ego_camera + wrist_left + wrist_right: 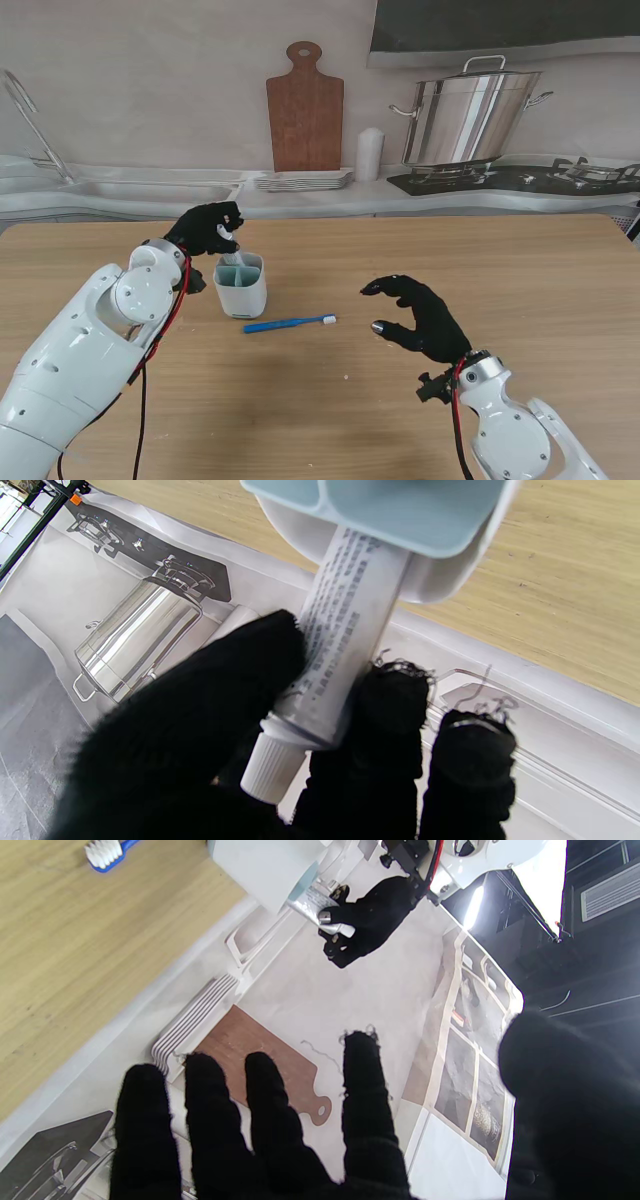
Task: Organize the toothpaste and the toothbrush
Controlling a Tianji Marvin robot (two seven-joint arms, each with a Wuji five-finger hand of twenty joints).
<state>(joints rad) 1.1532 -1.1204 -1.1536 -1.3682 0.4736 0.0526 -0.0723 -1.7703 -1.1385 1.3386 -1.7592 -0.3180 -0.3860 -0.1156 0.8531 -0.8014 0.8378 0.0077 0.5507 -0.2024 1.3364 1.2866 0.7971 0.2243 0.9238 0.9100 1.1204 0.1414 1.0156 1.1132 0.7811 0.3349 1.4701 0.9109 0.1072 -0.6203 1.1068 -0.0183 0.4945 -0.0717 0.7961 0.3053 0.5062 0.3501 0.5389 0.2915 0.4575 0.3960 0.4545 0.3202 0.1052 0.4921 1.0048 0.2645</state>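
The toothpaste tube (345, 625) is white, with dark small print running along its side and a white ribbed cap (270, 772) at one end. The left hand (207, 229), in a black glove, holds it near the cap end between the thumb and the other fingers (395, 705). The far end of the tube is already inside the holder (241, 285); the cap end sticks out and the tube leans to the left. How deep it goes in, I cannot tell.

The holder is a white cup with a pale blue-grey insert (400, 510) that divides the top in compartments. It stands on the wooden table (520, 270), in the left half of it, just right of the left hand.

The toothbrush (288, 323) lies flat on the table just near side of the holder, apart from it. Its handle is blue and the head with white bristles (102, 851) points to the right.

The right hand (418, 316), also in a black glove, hovers over the table, well to the right of the toothbrush. Its fingers (270, 1110) are spread and a little curled, and it holds nothing.
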